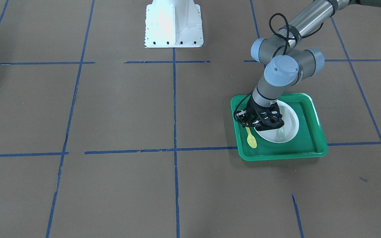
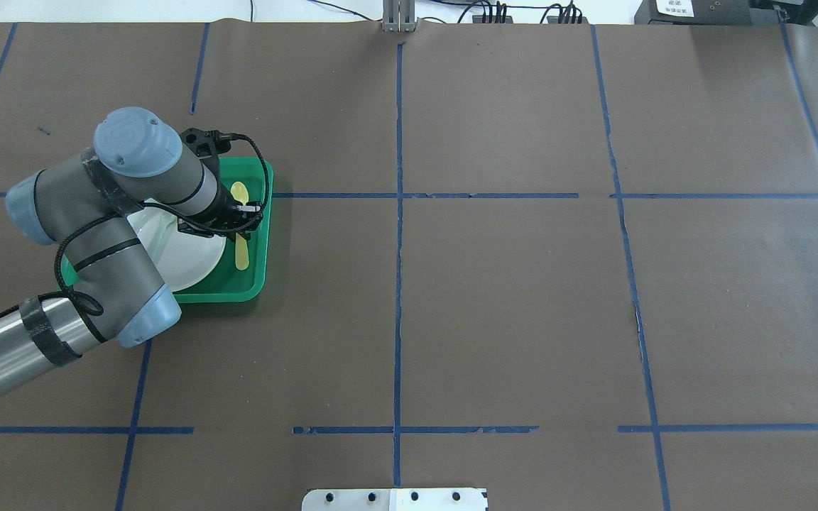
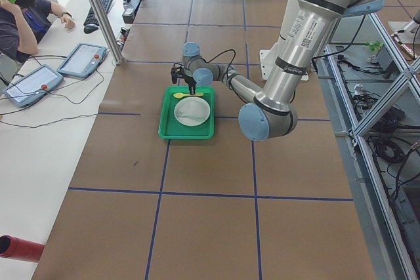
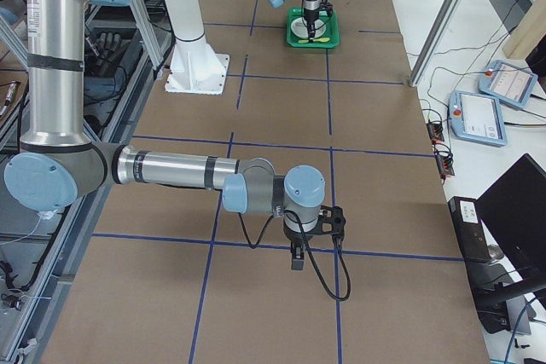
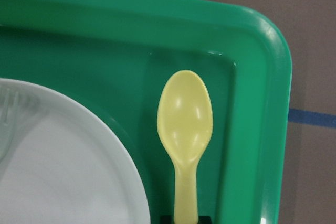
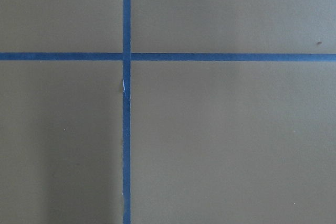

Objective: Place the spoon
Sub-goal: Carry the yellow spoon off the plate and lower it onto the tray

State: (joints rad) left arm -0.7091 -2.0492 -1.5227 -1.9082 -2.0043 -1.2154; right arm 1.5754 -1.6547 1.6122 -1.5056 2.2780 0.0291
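The spoon [image 5: 185,119] lay in the tray [image 5: 262,77] beside the plate [image 5: 68,171], handle end directly under the nearer left gripper [image 1: 250,126], bowl pointing away from it; the jaws were closed on the handle.

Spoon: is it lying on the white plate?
No, the spoon lies on the floor of the tray, beside the plate, between the plate's edge and the tray's rim.

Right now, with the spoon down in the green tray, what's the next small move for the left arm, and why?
Probably open the left gripper and lift straight up: the spoon lies in the green tray beside the white plate, and the gripper seems closed on its handle.
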